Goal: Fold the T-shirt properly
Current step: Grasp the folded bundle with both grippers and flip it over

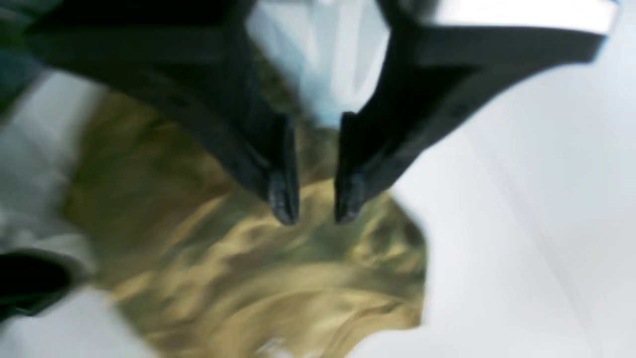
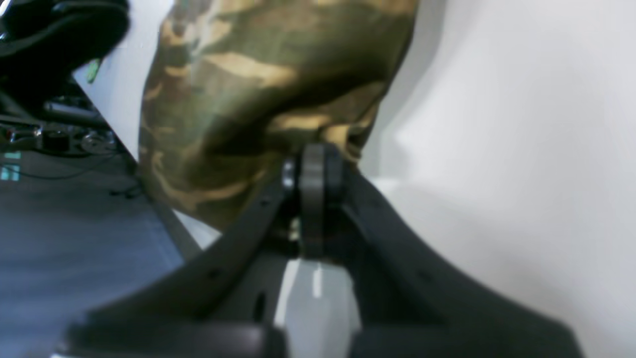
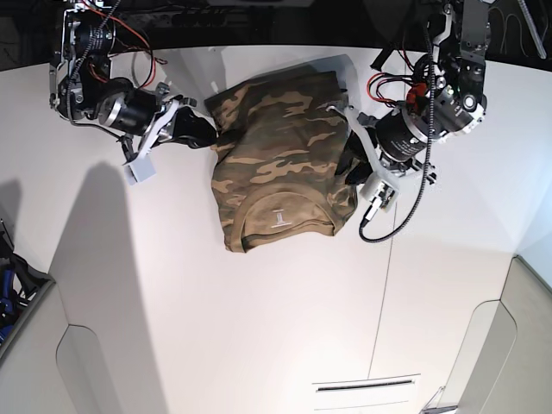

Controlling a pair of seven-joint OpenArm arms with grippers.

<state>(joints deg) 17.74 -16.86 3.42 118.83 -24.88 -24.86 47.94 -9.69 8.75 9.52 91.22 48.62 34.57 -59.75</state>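
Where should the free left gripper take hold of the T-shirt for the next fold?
Judging by the base view, the left gripper should probably pinch the T-shirt at its near side edge, coming in from that side. That border hangs exposed above the white table, opposite the edge the right gripper clamps.

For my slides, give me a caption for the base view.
Two arms flank a partly folded camouflage T-shirt above a white table: right gripper pinching its edge, left gripper at the opposite side.

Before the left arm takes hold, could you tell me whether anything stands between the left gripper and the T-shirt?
Nothing visible does. The left gripper hangs just over the T-shirt, jaws slightly apart, with only cloth and bare white table under them. The right gripper is shut on the shirt's other edge.
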